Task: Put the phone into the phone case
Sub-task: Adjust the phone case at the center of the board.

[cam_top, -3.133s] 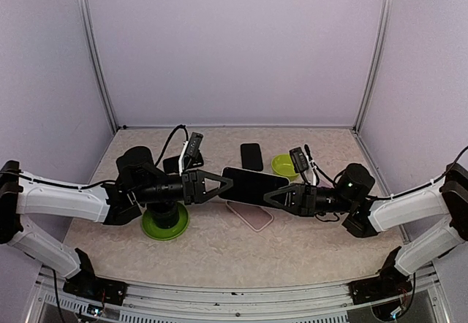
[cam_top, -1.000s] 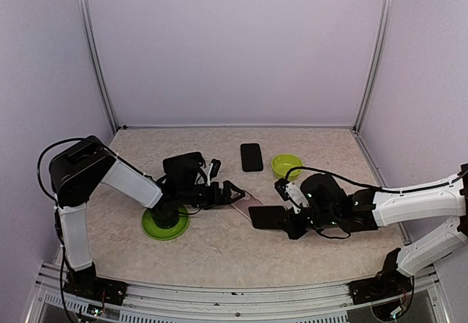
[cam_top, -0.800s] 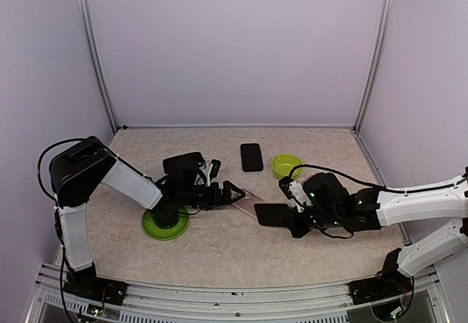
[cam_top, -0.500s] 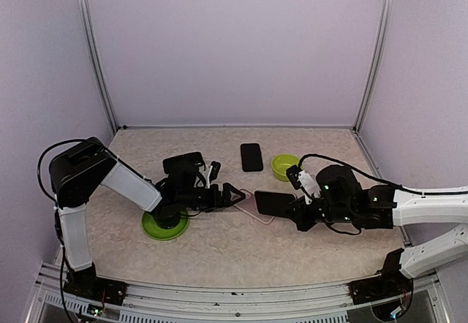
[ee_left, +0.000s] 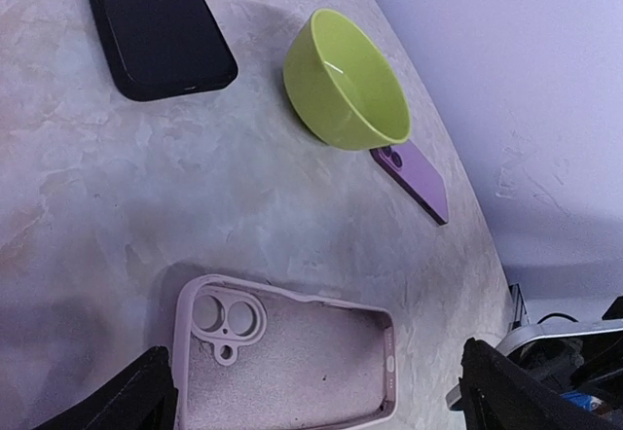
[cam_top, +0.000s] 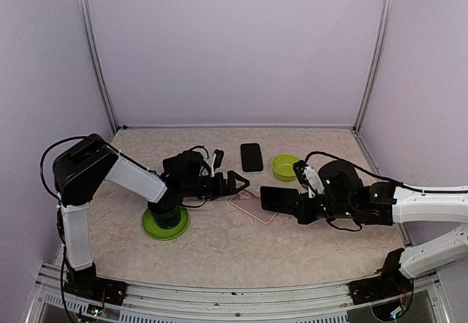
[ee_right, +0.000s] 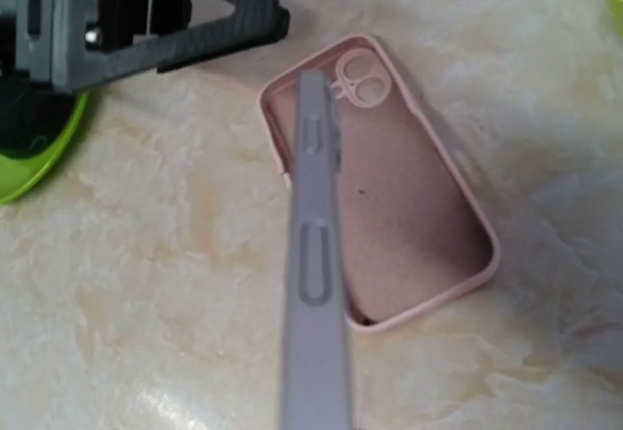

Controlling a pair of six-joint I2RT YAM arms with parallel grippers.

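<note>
While my right gripper (cam_top: pixel 301 207) is clamped tight on the phone (ee_right: pixel 314 284), I'm holding it edge-on just above the pink case (ee_right: pixel 409 206), which lies open side up near the middle of the table (cam_top: pixel 219 253). My left gripper (cam_top: pixel 240 183) is spread wide with nothing in it, hovering by the case's camera-hole end. To do this well I'd roll the phone flat, match its camera end to the cutout, seat one short end first, then press down. The left could brace the case against sliding.
</note>
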